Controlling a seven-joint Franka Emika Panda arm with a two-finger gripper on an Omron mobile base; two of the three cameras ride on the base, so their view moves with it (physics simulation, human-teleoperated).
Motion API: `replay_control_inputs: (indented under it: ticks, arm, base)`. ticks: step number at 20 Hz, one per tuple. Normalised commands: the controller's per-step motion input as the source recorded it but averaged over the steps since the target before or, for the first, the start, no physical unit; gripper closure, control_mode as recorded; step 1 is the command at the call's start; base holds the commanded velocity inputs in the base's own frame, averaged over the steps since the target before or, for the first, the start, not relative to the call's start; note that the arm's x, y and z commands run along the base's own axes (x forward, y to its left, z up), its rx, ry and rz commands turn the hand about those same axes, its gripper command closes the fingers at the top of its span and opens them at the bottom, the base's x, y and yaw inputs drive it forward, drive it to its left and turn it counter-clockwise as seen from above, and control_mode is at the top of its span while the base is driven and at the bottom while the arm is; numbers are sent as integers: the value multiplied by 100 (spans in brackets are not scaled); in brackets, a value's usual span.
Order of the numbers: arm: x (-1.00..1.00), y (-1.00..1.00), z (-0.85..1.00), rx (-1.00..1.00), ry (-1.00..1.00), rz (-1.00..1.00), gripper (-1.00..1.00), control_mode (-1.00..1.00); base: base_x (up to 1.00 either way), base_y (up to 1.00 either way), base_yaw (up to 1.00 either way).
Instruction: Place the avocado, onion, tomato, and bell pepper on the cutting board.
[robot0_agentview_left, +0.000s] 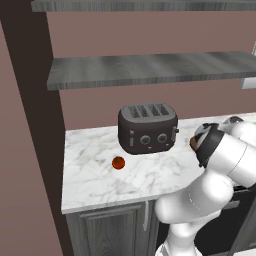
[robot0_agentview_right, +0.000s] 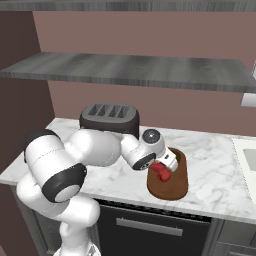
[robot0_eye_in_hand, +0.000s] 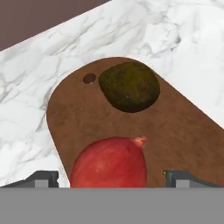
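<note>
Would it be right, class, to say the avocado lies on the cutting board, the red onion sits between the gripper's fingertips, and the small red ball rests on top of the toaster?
Not quite. The small red ball rests on the marble counter in front of the toaster, as the left base view shows. The rest holds: in the hand view the avocado lies on the cutting board, and the red onion sits between the fingertips of the gripper.

White Franka arm with dark joints (robot0_agentview_right: 95, 150) rises from the base, elbow bent, forearm reaching forward and right. Wrist pitched down, so the two-finger gripper (robot0_agentview_right: 165, 172) points at the surface below. In the hand view the two small dark fingertips (robot0_eye_in_hand: 43, 178) stand wide apart at the bottom edge, one on each side of a red round onion (robot0_eye_in_hand: 109, 164); contact can't be confirmed.
</note>
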Motion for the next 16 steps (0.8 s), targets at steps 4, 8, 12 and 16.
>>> replay_control_inputs:
  ticks: [4, 8, 12, 16]
  arm:
    - [0, -1, 47, -1, 0, 0, -100, -100]
    - [0, 4, 74, -1, -1, 0, -100, -100]
    - [-19, 26, 75, 0, -2, 0, -100, -100]
    - [-60, 34, 62, -1, -10, 0, -100, -100]
  base:
    - [0, 0, 0]
    - [0, 0, 0]
    - [0, 0, 0]
    - [0, 0, 0]
